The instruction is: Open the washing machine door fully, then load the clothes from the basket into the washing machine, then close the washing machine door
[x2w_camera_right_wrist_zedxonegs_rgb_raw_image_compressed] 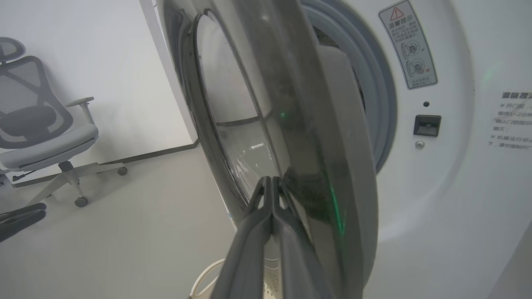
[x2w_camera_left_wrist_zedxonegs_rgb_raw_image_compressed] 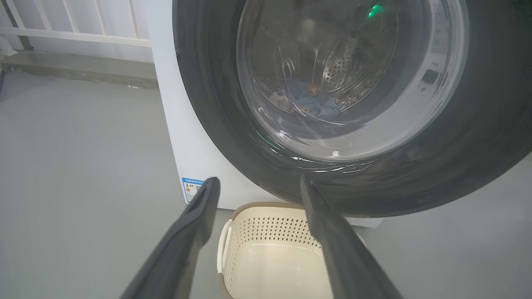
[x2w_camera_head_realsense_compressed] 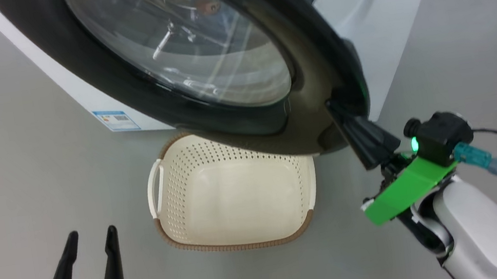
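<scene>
- Nearest to us, our left gripper (x2w_camera_head_realsense_compressed: 92,234) hovers high over the grey floor (x2w_camera_head_realsense_compressed: 10,160). Its two dark fingers are spread wide with nothing between them. We judge it is parked clear of the door's swing, since this step needs only one arm.
- Just beyond it stands the small cream perforated plastic basket (x2w_camera_head_realsense_compressed: 240,246), with a brown woven-look rim. It is bare inside, so we take the loading as done. Its far rim sits under the door's lower edge, and we cannot tell whether the two touch.
- To the right, our right gripper (x2w_camera_head_realsense_compressed: 333,108) has its fingers pressed together on nothing. The tips are set against the outer face of the door near its free edge. Closed fingers make a stiff, blunt pusher, which suits shoving better than gripping.
- The large round glossy black door (x2w_camera_head_realsense_compressed: 185,45), with its bulging glass window, hangs part-way closed. It angles out from the opening and leaves a gap on the latch side.
- Behind it, the big white front-loading washing machine (x2w_camera_head_realsense_compressed: 378,16) shows its grey-blue rubber gasket (x2w_camera_right_wrist_zedxonegs_rgb_raw_image_compressed: 380,108) in that gap.
- Deepest in, seen through the glass, the light blue garments (x2w_camera_left_wrist_zedxonegs_rgb_raw_image_compressed: 311,97) with an orange-brown print lie at the bottom of the steel perforated drum (x2w_camera_left_wrist_zedxonegs_rgb_raw_image_compressed: 353,62). That is where the task wants them.
- We judge the closing push is in hand, and the latch is not yet home.
</scene>
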